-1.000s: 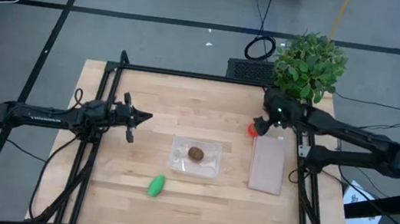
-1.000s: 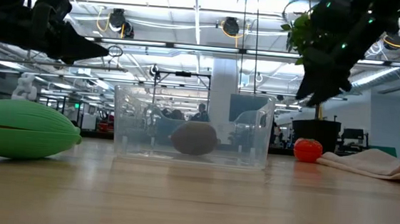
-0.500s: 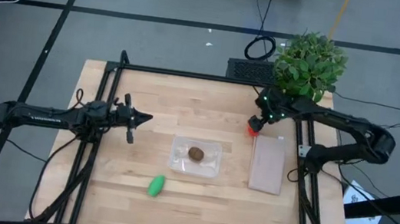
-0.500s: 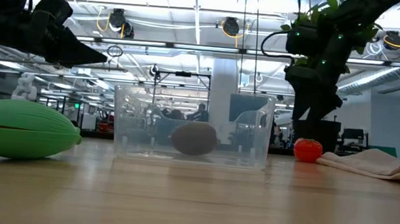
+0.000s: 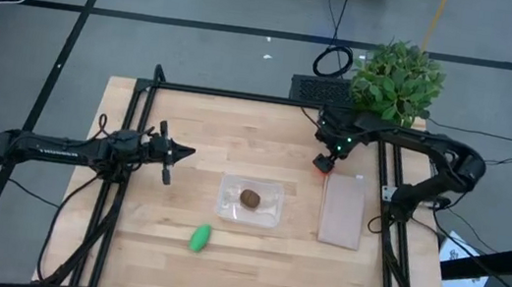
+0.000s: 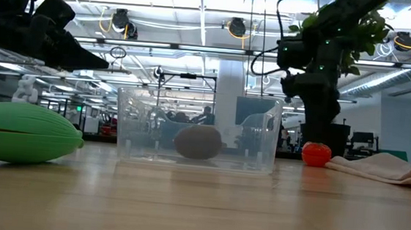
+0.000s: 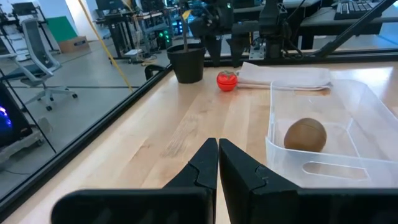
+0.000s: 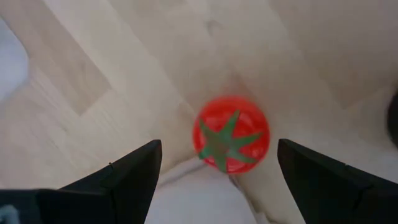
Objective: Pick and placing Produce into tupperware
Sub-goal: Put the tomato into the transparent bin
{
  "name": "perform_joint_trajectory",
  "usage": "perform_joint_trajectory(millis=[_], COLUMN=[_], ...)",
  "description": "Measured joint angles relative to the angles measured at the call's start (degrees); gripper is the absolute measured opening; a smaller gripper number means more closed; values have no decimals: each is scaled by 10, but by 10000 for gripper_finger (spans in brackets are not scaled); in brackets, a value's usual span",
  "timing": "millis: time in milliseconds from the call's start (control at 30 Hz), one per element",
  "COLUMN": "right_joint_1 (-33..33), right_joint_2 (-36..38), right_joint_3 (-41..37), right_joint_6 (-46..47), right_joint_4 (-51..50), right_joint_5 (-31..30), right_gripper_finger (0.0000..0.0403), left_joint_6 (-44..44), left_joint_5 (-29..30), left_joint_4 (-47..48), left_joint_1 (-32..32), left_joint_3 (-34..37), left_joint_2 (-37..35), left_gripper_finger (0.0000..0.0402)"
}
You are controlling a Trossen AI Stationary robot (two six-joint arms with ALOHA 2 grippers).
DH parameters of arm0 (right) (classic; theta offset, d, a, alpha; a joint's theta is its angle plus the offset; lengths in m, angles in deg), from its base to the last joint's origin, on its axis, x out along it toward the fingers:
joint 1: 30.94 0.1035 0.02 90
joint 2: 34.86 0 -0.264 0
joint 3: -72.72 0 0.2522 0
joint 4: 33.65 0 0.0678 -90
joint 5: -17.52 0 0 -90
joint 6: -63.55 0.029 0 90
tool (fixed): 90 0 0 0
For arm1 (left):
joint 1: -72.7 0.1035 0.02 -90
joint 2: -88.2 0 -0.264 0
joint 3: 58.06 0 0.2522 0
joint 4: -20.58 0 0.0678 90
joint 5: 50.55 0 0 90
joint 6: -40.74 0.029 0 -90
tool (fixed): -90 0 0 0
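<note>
While the tupperware (image 5: pixel 249 201) holds the kiwi (image 5: pixel 250 197), the tomato (image 5: pixel 322 163) lies outside.

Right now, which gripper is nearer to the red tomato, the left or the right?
The right. The right gripper hangs open just above the tomato, not touching it. The left gripper is shut and waits far across the table, beyond the container.

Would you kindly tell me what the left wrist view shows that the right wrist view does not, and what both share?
Only the left wrist view shows the kiwi lying inside the clear tupperware, the dark plant pot, the folded whitish cloth and the left pincer, shut. Both views show the right pincer, open and straddling the tomato from above. Both share the red tomato resting on the wooden table.
</note>
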Motion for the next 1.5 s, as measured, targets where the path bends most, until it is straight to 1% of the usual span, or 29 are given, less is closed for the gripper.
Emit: perform_joint_trajectory(millis=[133,400,600,633,1000,1300,1500], right_joint_1=[5,7,29,31,50,51,51], right_joint_2=[-20,-21,-21,-21,-21,-21,-21], right_joint_3=[0,-1,-1,-1,-1,-1,-6], right_joint_6=[-6,-21,-94,-108,-235,-270,-265], right_joint_4=[-15,-7,-8,-7,1,1,20], right_joint_5=[0,-6,-77,-81,-76,-76,-77], right_gripper_finger=[313,313,313,313,313,313,313], left_joint_6=[0,0,0,0,0,0,0], left_joint_5=[0,0,0,0,0,0,0], left_joint_4=[0,0,1,1,11,13,13], left_joint_1=[0,0,0,0,0,0,0], left_joint_3=[0,0,0,0,0,0,0], left_joint_2=[0,0,0,0,0,0,0], left_gripper_finger=[19,19,19,19,19,19,19])
